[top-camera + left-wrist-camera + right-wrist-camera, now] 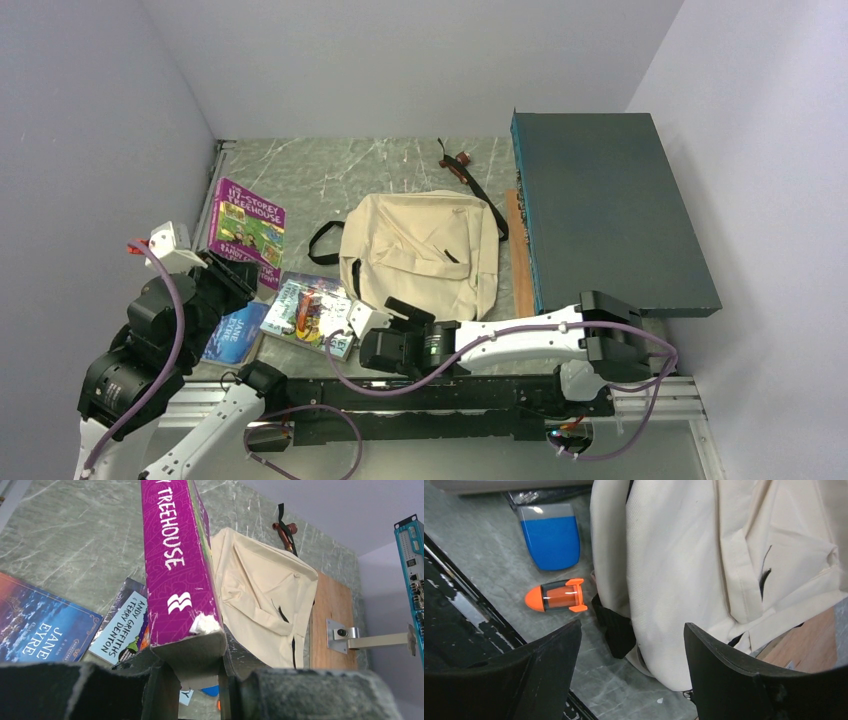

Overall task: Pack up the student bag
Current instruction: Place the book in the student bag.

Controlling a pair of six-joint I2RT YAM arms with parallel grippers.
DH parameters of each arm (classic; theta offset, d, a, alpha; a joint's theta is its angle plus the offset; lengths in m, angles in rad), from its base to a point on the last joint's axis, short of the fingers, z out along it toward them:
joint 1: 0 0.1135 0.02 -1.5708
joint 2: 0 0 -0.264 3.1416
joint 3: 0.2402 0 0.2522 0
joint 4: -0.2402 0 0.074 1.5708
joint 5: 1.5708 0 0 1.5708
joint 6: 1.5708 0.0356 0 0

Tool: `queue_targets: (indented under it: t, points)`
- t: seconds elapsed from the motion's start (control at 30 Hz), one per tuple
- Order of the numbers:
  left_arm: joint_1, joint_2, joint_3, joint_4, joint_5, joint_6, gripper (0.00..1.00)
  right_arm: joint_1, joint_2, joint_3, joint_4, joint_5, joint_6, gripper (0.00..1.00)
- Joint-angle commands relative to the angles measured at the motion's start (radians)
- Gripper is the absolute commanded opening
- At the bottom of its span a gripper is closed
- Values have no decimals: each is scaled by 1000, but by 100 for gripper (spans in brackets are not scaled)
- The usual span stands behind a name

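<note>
Two arms reach out from the near edge of the table (330, 170). On the left side, the left gripper (192, 675) is clamped on the near end of a purple book (175, 570), its jaws narrow and pressed against the covers. The spine, lettered "TREEHOUSE", runs away from the wrist camera. Whether the book's far end rests on the table cannot be told.

Just below and beside that grip lie two more books. A blue one titled "Jane Eyre" (40, 625) is on the left. A silver-edged one by Andy Griffiths and Terry Denton (125, 630) is on its right, nearer the middle.

The right gripper (631, 630) hangs over the near left corner of the student bag (420, 255). Its jaws are spread wide and hold nothing. In the right wrist view, a small orange rocket-shaped object (556, 596) lies on the table just beside the bag. A blue object with a grey end (551, 537) lies near it.

The student bag lies flat in the middle of the table, cream canvas with its front pocket facing up. A black strap loop (322, 240) sticks out on its left side. Along its right edge runs a wooden board (520, 255), and beyond that is a big dark teal box (610, 210) against the right wall. At the far end, a black strap lying across a brown object (462, 160) trails from the bag's top toward the back wall.
</note>
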Motion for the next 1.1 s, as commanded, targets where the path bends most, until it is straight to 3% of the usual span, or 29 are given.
queue_targets:
  t: [0.0,0.23,0.37,0.47,0.77,0.9,1.07]
  points:
    - [1,7,12,113,23,-4,0,-16,35,-18,65,58,0,77]
    - [1,-12,-10,108,41,-22,0,-50,47,-40,103,87,21,71]
    - [1,-24,-25,104,42,-32,0,-65,18,-65,125,117,29,52]
    - [1,-27,-37,109,50,-36,0,-75,-7,-76,134,123,14,47]
    - [2,-22,-62,117,90,-44,0,-79,-47,-33,92,92,-27,11]
    - [1,-19,-63,101,119,-48,0,-84,-62,7,57,101,-29,0]
    - [1,-20,-42,21,143,-95,0,-115,-100,87,13,169,25,0]
